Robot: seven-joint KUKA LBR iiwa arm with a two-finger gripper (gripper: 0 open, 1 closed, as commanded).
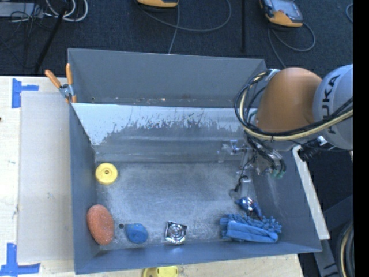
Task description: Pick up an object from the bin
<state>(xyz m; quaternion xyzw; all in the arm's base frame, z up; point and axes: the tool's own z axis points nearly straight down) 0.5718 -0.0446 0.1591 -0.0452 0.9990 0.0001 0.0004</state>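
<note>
Gripper hangs just behind a blue ridged toy lying lengthwise along the bin's near wall; whether the gripper is open or closed cannot be told.

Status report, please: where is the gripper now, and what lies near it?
Gripper low at the bin's right side. Nearest thing: blue bundle, by the front wall. Yellow disc, orange lump, blue ball far left, not in the way.

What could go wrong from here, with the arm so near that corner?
The gripper hangs close to the right wall of the bin, so it might scrape that wall on the way down. The blue ridged thing nearest to it lies tucked into the corner, which leaves little room; it may get pushed rather than lifted.
</note>
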